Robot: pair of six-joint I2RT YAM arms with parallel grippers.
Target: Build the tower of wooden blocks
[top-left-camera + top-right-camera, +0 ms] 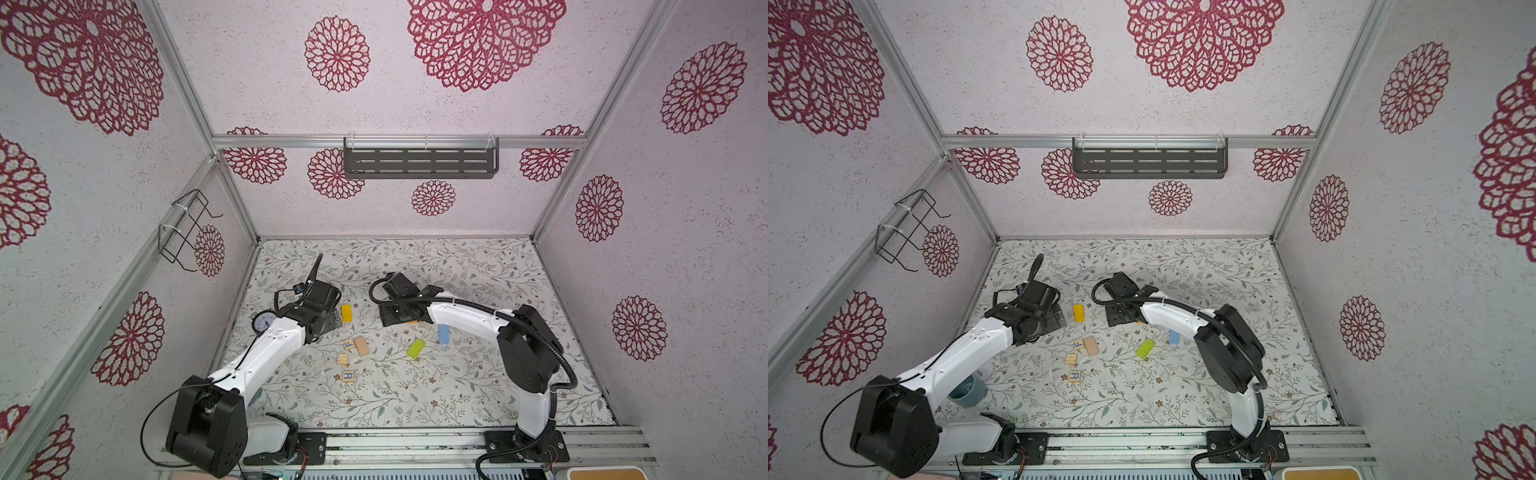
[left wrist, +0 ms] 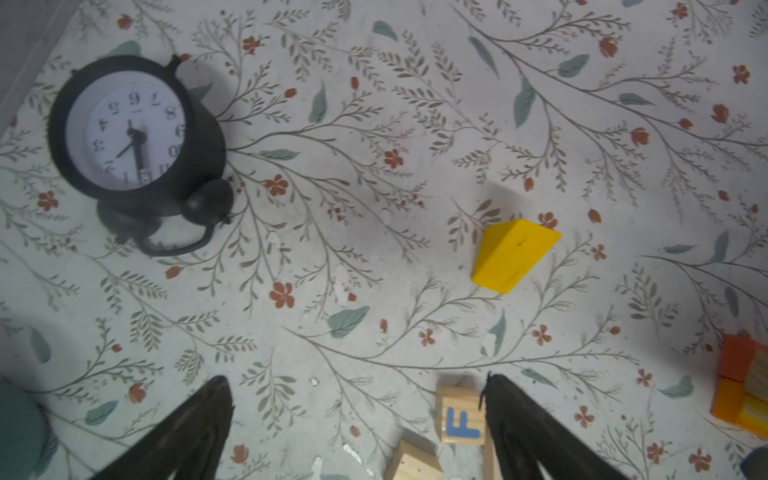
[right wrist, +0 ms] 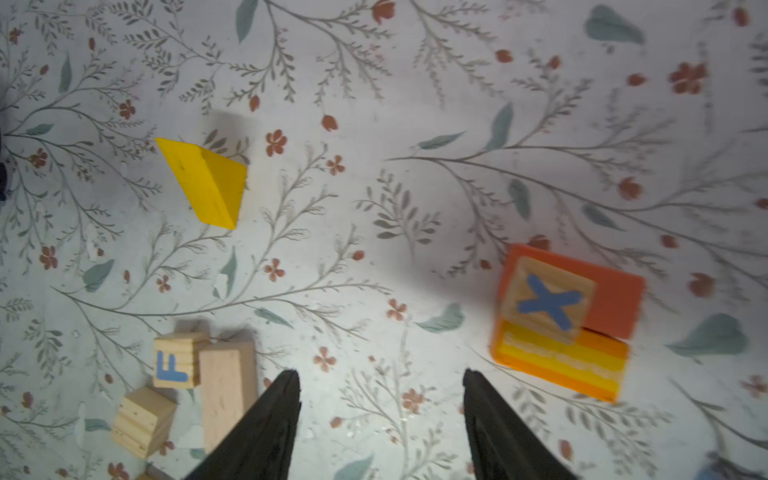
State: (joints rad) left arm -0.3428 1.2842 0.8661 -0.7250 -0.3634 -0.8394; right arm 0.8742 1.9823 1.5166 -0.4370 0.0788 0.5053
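Observation:
In the right wrist view an orange block (image 3: 615, 299) and an orange-yellow cylinder (image 3: 561, 365) lie side by side, and a wood cube with a blue X (image 3: 546, 305) rests on top of them. My right gripper (image 3: 380, 374) hangs open and empty above the mat, beside this small stack. A yellow wedge (image 1: 346, 313) lies between the two grippers. My left gripper (image 2: 356, 380) is wide open over the mat, holding nothing. A tan block (image 1: 361, 346), a plain wood cube (image 1: 343, 360), an R cube (image 1: 348, 376), a lime green block (image 1: 416, 348) and a light blue block (image 1: 444, 334) lie loose.
A black alarm clock (image 2: 133, 137) stands near the left wall beside my left arm. A teal cup (image 1: 969, 390) sits under the left arm's elbow. A dark shelf (image 1: 419, 160) hangs on the back wall and a wire rack (image 1: 187, 228) on the left wall.

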